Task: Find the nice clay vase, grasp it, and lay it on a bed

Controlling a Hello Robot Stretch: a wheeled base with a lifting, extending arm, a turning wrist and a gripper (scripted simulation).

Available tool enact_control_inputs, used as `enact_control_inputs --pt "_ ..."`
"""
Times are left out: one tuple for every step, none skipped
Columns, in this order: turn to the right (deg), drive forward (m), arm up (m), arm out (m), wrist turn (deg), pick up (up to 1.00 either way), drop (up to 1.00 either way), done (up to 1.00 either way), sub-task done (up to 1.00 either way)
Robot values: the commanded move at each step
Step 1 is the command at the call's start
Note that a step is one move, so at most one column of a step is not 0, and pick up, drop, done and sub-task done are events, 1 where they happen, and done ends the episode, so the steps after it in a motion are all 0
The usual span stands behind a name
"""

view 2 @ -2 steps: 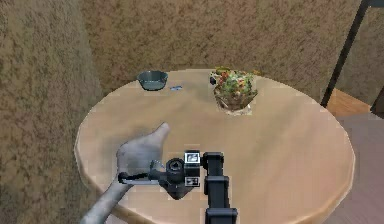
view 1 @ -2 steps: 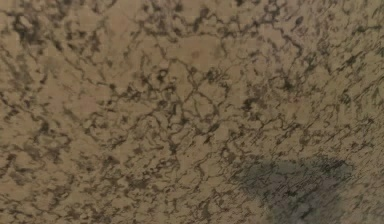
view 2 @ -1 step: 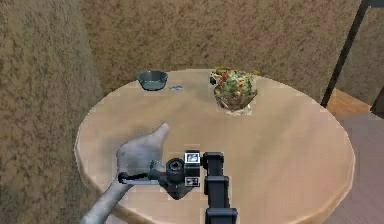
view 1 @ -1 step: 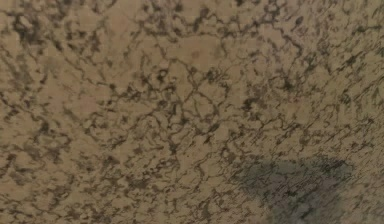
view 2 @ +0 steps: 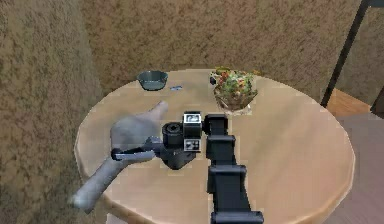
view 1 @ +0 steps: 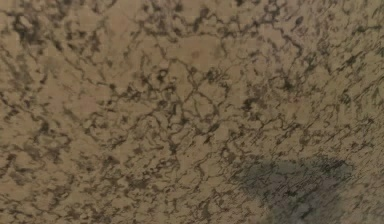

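Gripper (view 2: pixel 122 154) at the grey vase (view 2: pixel 135 130), far end by its round body; long neck slanting away out beyond the gripper's tip. Cannot tell whether holding it.

No text, number or sign can be read anywhere. The white squares (view 2: pixel 192 120) on the arm (view 2: pixel 222 165) bear black marks, seemingly patterns rather than letters.

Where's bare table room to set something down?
Bare: the table on the arm side view's right, between the arm and the rim, below the pot. Crowded: its left, with the grey object and gripper; bowl at the far rim.
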Motion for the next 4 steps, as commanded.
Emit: enact_control_inputs --pt "0.0 0.0 0.08 0.0 0.0 0.0 0.0 0.0 0.0" --pt "0.0 0.0 0.0 0.0 -45.0 0.0 0.0 0.0 0.0" --pt "0.0 0.0 0.0 0.0 -39.0 0.0 0.0 0.0 0.0" --pt "0.0 0.0 0.0 -0.2 0.0 0.0 0.0 0.0 0.0"
